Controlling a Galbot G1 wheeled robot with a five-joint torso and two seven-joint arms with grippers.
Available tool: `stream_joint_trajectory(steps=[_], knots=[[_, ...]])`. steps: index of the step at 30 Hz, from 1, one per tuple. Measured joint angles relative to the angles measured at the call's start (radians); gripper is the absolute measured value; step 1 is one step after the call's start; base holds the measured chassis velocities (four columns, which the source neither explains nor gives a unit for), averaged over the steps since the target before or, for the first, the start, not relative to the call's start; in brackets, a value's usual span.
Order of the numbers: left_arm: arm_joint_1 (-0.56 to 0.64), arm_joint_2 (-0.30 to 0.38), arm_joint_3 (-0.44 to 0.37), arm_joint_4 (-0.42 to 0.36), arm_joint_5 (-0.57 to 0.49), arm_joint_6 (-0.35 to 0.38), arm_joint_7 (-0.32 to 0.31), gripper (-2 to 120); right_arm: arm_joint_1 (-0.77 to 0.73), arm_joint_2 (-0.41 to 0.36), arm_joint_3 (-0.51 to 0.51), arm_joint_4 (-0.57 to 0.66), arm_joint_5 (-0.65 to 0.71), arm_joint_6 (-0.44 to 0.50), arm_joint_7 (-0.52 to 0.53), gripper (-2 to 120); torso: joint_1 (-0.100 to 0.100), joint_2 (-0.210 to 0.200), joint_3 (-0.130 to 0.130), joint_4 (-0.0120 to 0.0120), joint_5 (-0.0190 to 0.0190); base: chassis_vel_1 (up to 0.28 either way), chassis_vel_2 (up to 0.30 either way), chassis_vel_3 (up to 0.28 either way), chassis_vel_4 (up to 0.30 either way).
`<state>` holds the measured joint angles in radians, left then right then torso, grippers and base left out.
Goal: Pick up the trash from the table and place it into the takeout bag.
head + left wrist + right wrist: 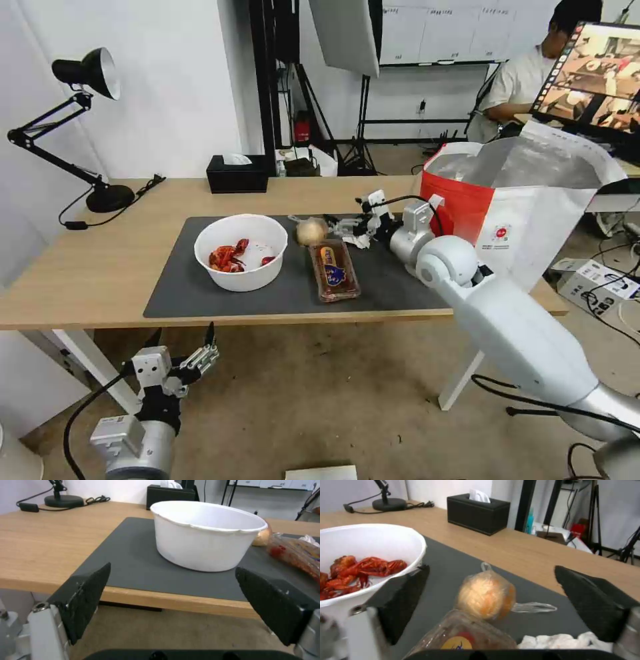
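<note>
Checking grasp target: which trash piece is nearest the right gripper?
The crumpled white tissue, right at the open right gripper. The wrapped lump, tray and bowl lie farther left.

A black desk lamp (87, 73) stood at the far left, its round base (110, 198) flat and its black cord (143, 188) lying beside it. A black tissue box (237, 174) sat at the back edge with a white tissue poking out. Behind it stood dark stands (363, 120) and a white board (433, 30). A screen (593, 73) glowed at the far right.
</note>
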<state>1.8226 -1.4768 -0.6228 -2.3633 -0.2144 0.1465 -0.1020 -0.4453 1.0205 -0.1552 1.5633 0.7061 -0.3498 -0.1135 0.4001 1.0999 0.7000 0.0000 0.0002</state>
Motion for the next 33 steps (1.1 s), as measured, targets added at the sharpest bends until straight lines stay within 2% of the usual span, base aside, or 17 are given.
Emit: stream_joint_trajectory(steps=[1, 6, 7, 9, 10, 17, 18, 21, 22, 25, 26, 27, 33], knots=[[0.000, 0.000, 0.000, 0.000, 0.000, 0.000, 0.000, 100, 0.000, 0.000, 0.000, 0.000, 0.000, 0.000, 0.000, 94, 0.000, 0.000, 0.000, 0.0000, 0.0000, 0.000, 0.000, 0.000, 0.000], [0.002, -0.001, -0.003, -0.005, -0.001, 0.000, 0.000, 100, 0.007, 0.035, -0.039, -0.061, -0.004, 0.040, -0.032, 75, 0.000, 0.000, 0.000, 0.0000, -0.0002, 0.000, 0.000, 0.000, 0.000], [0.002, -0.001, -0.003, -0.005, -0.001, 0.000, 0.000, 100, 0.007, 0.035, -0.039, -0.061, -0.004, 0.040, -0.032, 75, 0.000, 0.000, 0.000, 0.0000, -0.0002, 0.000, 0.000, 0.000, 0.000], [0.002, -0.001, -0.003, -0.006, -0.001, 0.000, 0.000, 100, 0.010, 0.051, -0.057, -0.097, -0.012, 0.055, -0.054, 63, 0.000, 0.000, 0.000, 0.0001, -0.0003, 0.000, 0.000, 0.000, 0.000], [0.002, -0.001, -0.003, -0.006, -0.001, 0.000, 0.000, 100, 0.010, 0.051, -0.057, -0.097, -0.012, 0.055, -0.054, 63, 0.000, 0.000, 0.000, 0.0001, -0.0003, 0.000, 0.000, 0.000, 0.000], [0.005, 0.001, -0.001, -0.006, -0.001, 0.000, 0.000, 100, -0.019, 0.072, -0.060, -0.162, -0.021, 0.059, -0.105, 32, 0.000, 0.000, 0.000, 0.0000, -0.0002, 0.000, 0.000, 0.000, 0.000], [0.005, 0.001, -0.001, -0.006, -0.001, 0.000, 0.000, 100, -0.019, 0.072, -0.060, -0.162, -0.021, 0.059, -0.105, 32, 0.000, 0.000, 0.000, 0.0000, -0.0002, 0.000, 0.000, 0.000, 0.000], [0.003, 0.005, -0.002, -0.006, -0.002, 0.000, 0.000, 100, -0.035, 0.073, -0.054, -0.173, -0.020, 0.059, -0.116, 18, 0.000, 0.000, 0.000, 0.0000, -0.0002, 0.000, 0.000, 0.000, 0.000], [0.003, 0.005, -0.002, -0.006, -0.002, 0.000, 0.000, 100, -0.035, 0.073, -0.054, -0.173, -0.020, 0.059, -0.116, 18, 0.000, 0.000, 0.000, 0.0000, -0.0002, 0.000, 0.000, 0.000, 0.000], [0.002, 0.007, -0.001, -0.005, -0.004, 0.001, 0.001, 100, -0.041, 0.073, -0.050, -0.178, -0.019, 0.060, -0.121, 5, 0.000, 0.000, 0.000, 0.0000, -0.0002, 0.000, 0.000, 0.000, 0.000], [0.002, 0.007, -0.001, -0.005, -0.004, 0.001, 0.001, 100, -0.041, 0.073, -0.050, -0.178, -0.019, 0.060, -0.121, 5, 0.000, 0.000, 0.000, 0.0000, -0.0002, 0.000, 0.000, 0.000, 0.000], [0.001, 0.008, 0.000, -0.003, -0.004, 0.001, 0.001, 100, -0.042, 0.074, -0.050, -0.178, -0.018, 0.060, -0.121, 0, 0.000, 0.000, 0.000, 0.0000, -0.0002, 0.000, 0.000, 0.000, 0.000], [-0.009, 0.016, 0.006, 0.005, -0.023, 0.002, 0.002, 100, -0.048, 0.080, -0.045, -0.179, -0.015, 0.062, -0.119, 0, 0.000, 0.000, 0.000, 0.0000, -0.0002, 0.000, 0.000, 0.000, 0.000]])
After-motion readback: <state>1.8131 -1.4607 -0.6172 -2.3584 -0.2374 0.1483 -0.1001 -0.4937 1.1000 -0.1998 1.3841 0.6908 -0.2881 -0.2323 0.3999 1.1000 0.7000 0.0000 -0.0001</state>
